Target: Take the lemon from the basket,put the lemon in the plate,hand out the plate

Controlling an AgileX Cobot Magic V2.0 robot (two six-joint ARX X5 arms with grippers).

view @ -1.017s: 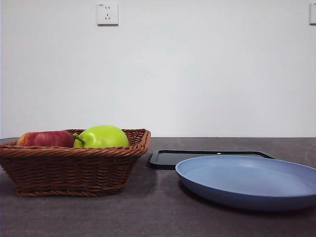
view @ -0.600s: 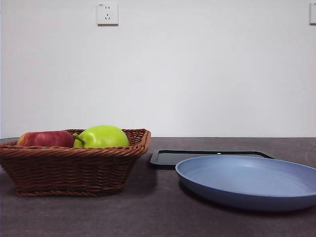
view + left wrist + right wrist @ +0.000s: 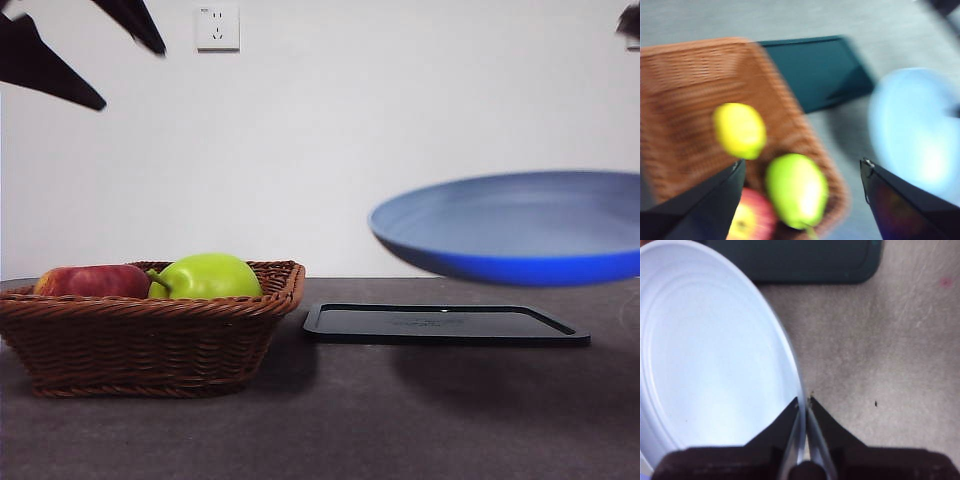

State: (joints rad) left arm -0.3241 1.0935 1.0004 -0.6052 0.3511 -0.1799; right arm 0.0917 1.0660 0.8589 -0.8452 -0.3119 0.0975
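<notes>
The lemon (image 3: 740,130) lies in the brown wicker basket (image 3: 680,90), seen blurred in the left wrist view. In the front view the basket (image 3: 150,340) stands at the left and the lemon is hidden behind its wall. My left gripper (image 3: 801,162) hangs open high above the basket, showing at the top left corner (image 3: 133,78). The light blue plate (image 3: 510,225) hovers in the air above the table at the right, with nothing in it (image 3: 710,355). My right gripper (image 3: 804,401) is shut on its rim.
A large green stemmed fruit (image 3: 207,277) and a red apple (image 3: 90,281) share the basket with the lemon. A flat black tray (image 3: 445,325) lies on the table below the raised plate. A wall socket (image 3: 218,28) is on the back wall.
The plate has risen off the table into the air, uncovering the black tray. The left gripper's open jaws have come into view at the top left.
</notes>
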